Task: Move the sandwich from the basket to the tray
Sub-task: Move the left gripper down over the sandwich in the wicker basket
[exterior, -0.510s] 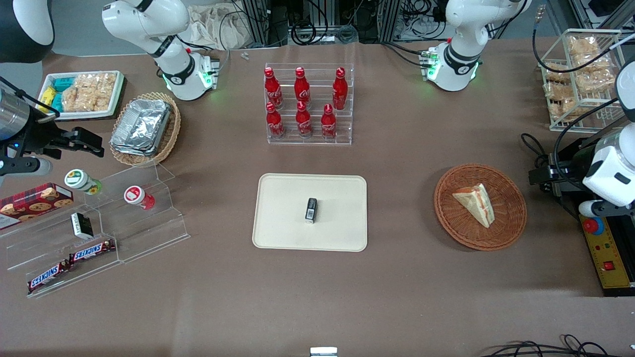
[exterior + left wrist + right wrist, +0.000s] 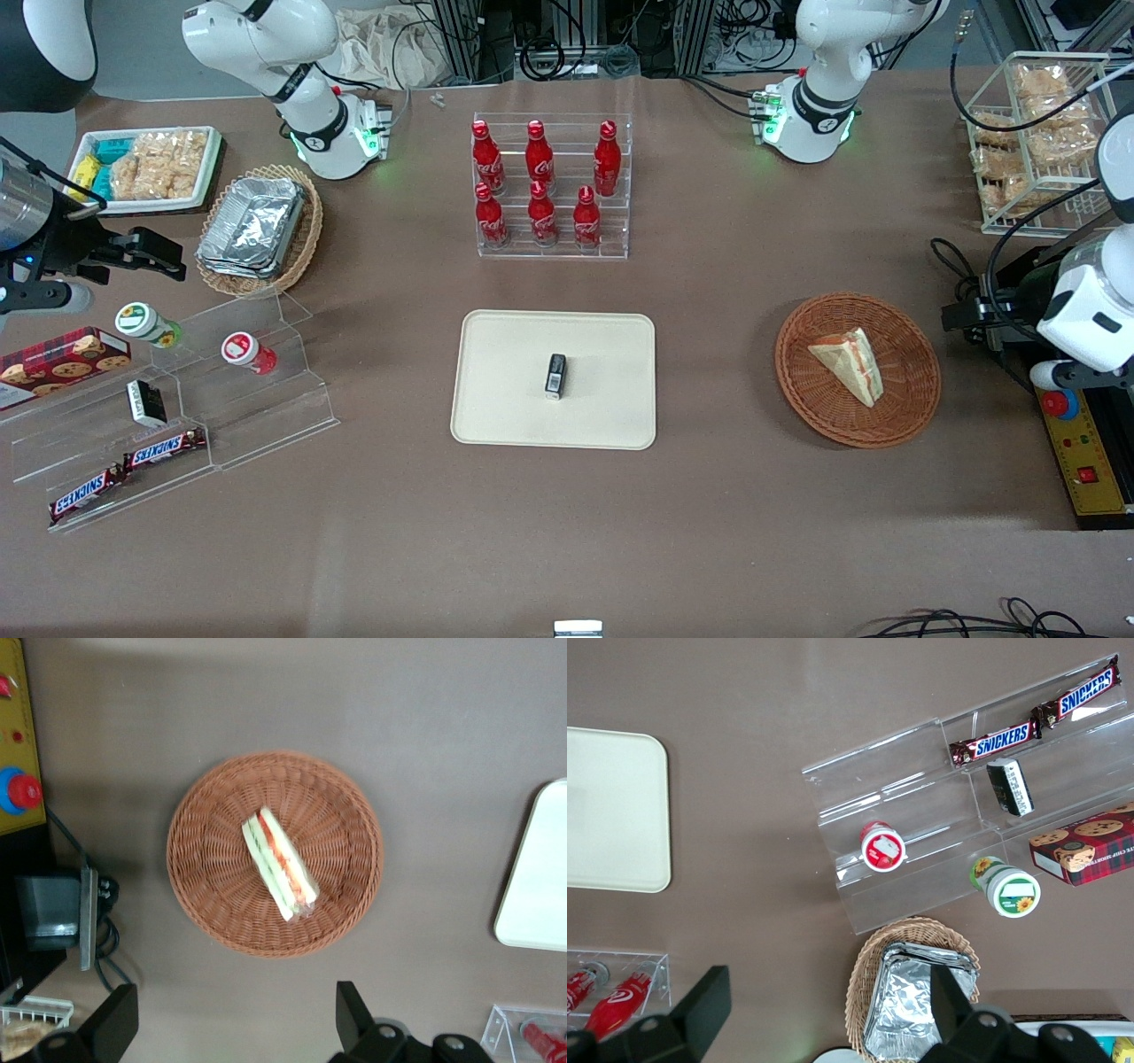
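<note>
The sandwich (image 2: pixel 850 361), a pale wedge with red and green filling, lies in the round reddish-brown wicker basket (image 2: pixel 802 390) toward the working arm's end of the table. The left wrist view looks down on the sandwich (image 2: pixel 279 864) in the basket (image 2: pixel 204 859). My left gripper (image 2: pixel 964 315) hovers beside the basket, high above the table, at the table's edge. Its fingers (image 2: pixel 354 1019) are wide apart and hold nothing; the gripper (image 2: pixel 235 1028) is apart from the basket. The cream-beige tray (image 2: pixel 505 399) lies mid-table, and its corner shows in the left wrist view (image 2: pixel 540 904).
A small black object (image 2: pixel 555 376) lies on the tray. A rack of red bottles (image 2: pixel 549 186) stands farther from the camera than the tray. A control box with a red button (image 2: pixel 1076 443) and cables sit by the working arm. A wire rack of snacks (image 2: pixel 1032 142) stands near it.
The left arm and gripper have barely moved. The sandwich, basket and tray have not moved.
</note>
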Robot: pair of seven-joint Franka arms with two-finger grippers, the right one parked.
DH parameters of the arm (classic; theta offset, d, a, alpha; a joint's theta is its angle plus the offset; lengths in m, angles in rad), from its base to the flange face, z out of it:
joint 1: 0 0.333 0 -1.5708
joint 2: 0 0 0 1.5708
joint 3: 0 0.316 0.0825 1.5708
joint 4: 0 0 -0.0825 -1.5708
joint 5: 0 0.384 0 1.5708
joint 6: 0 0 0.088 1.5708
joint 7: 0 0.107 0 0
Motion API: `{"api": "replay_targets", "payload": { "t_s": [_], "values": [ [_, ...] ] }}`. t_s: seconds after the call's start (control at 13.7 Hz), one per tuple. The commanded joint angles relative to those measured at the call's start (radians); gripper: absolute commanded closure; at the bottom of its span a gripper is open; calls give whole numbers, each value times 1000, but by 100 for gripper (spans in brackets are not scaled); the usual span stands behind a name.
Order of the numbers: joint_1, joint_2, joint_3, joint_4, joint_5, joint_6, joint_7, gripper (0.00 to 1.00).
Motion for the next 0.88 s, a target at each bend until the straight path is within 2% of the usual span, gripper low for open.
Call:
{"api": "replay_targets", "payload": {
  "t_s": [0.0, 0.15, 0.29, 0.66, 0.8],
  "values": [
    [1, -15, -6, -147, -6, 69, -27, 0],
    [1, -75, -5, -343, -21, 265, -43, 0],
    [6, -84, -5, -450, -30, 397, -95, 0],
    [3, 15, -3, -482, -15, 537, -322, 0],
    [3, 26, -1, -523, -10, 601, -352, 1]
  ]
}}
